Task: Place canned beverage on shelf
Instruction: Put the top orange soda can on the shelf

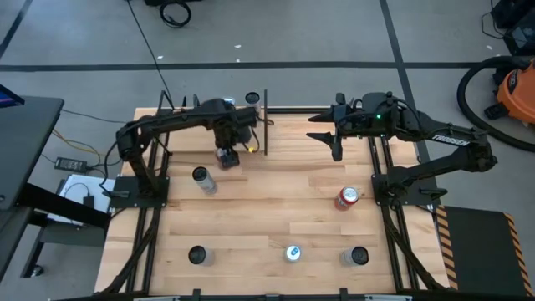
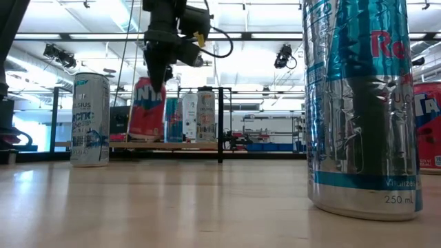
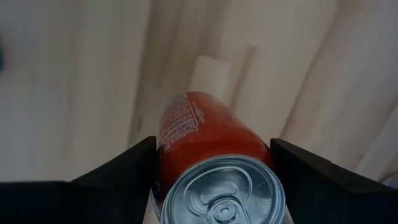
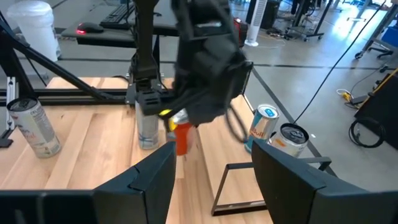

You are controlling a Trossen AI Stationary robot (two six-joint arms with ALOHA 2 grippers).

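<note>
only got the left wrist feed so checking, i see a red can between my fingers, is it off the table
Observer: Yes. In the low view the red can hangs tilted above the tabletop, gripped by the left gripper.
Operator: anything on the shelf already
Observer: Two cans stand on the shelf.
Operator: where's the other arm
Observer: The right gripper hangs open over the table's right side, holding nothing.

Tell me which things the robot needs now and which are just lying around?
For the job: red can, held by the left gripper; shelf.
Lying about: other red can, blue-topped can, silver can beside the left arm. Right gripper waits, open, over the table.
</note>
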